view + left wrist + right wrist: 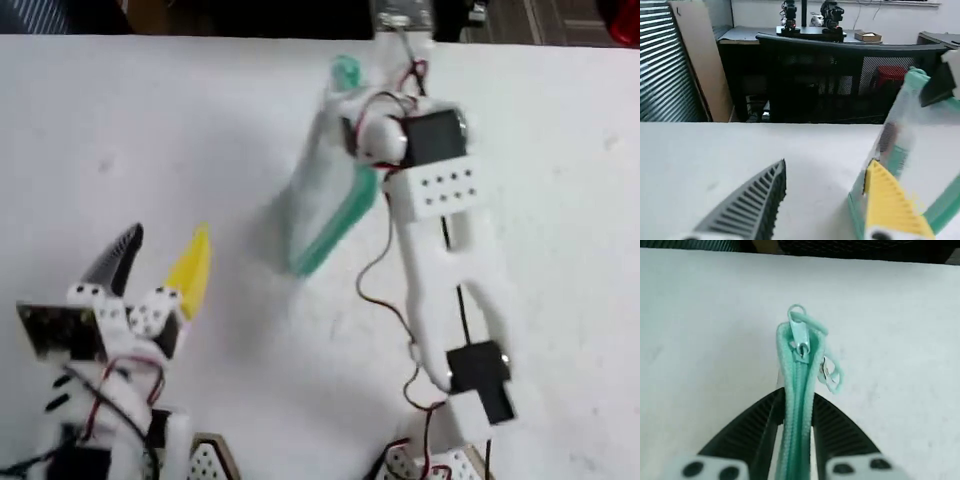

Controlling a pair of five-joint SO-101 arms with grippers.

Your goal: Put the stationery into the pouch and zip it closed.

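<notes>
A translucent pouch (325, 205) with mint-green trim stands tilted on the white table (150, 130), its zipped edge uppermost. My right gripper (796, 412) is shut on that top edge, black fingers (837, 432) pressing either side of the green zipper (795, 385). The silver zipper pull (801, 337) sits at the far end of the pouch. My left gripper (160, 262) rests near the table's front left, open, with one grey finger (747, 205) and one yellow finger (887, 205) spread apart and nothing between them. The pouch (912, 135) rises just beyond the yellow finger.
The right arm (440, 260) stretches from the front edge toward the pouch, with red wires (385, 290) hanging beside it. A black chair (840, 80) stands past the table's far edge. Bare tabletop (150, 130) lies to the left of the pouch.
</notes>
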